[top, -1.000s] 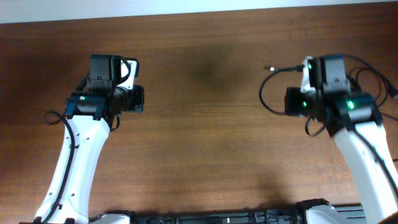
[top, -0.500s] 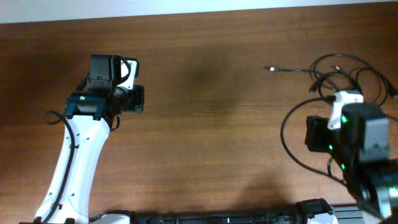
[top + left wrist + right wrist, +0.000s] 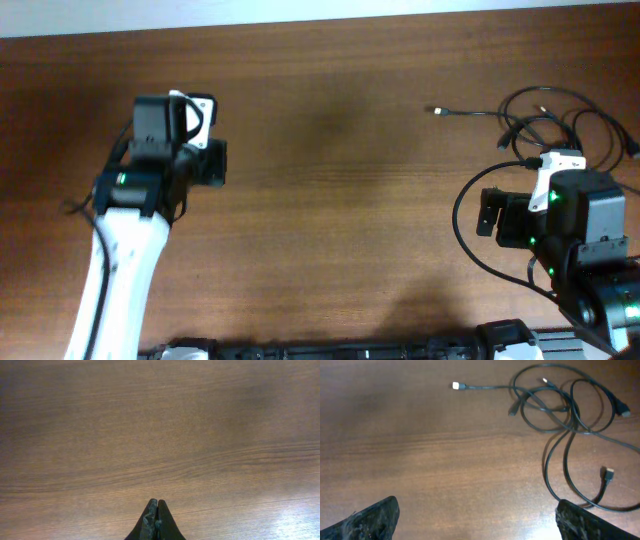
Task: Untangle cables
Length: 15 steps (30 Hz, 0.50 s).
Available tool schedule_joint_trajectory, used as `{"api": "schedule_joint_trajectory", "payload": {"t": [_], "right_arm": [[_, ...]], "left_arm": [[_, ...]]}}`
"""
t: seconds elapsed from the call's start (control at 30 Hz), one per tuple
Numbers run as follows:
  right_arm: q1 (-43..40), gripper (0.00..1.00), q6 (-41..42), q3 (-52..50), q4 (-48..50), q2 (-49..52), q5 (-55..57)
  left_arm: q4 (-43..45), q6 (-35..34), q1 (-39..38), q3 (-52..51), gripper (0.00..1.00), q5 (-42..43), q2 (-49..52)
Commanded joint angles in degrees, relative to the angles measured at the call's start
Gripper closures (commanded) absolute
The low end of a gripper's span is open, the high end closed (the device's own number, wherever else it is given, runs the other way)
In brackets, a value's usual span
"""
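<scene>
Jaws together on left gripper (image 3: 157, 508), empty; right gripper (image 3: 477, 512) spread wide; tangled cables (image 3: 570, 427) upper right, cut off at frame's edge.

You see the cables (image 3: 579, 426) only in part: overhead, the right arm (image 3: 588, 215) covers their lower loops; the right wrist view's edge cuts off two strands.

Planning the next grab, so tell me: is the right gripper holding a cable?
No: the right gripper is wide open with nothing between its jaws; the cables lie on the table beyond it.
</scene>
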Motion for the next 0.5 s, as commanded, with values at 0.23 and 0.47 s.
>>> {"api": "schedule_joint_trajectory", "payload": {"t": [0.23,0.47], "right_arm": [[0.04,0.01,0.39,-0.37,-0.02,0.07,0.94],[0.04,0.01,0.39,-0.37,-0.02,0.09,0.92]], "left_arm": [[11.04,-1.05,0.28,-19.98,0.01,-0.79,-32.52],[10.14,-1.07,0.26,-20.11,0.01,-0.76,-38.84]]}}
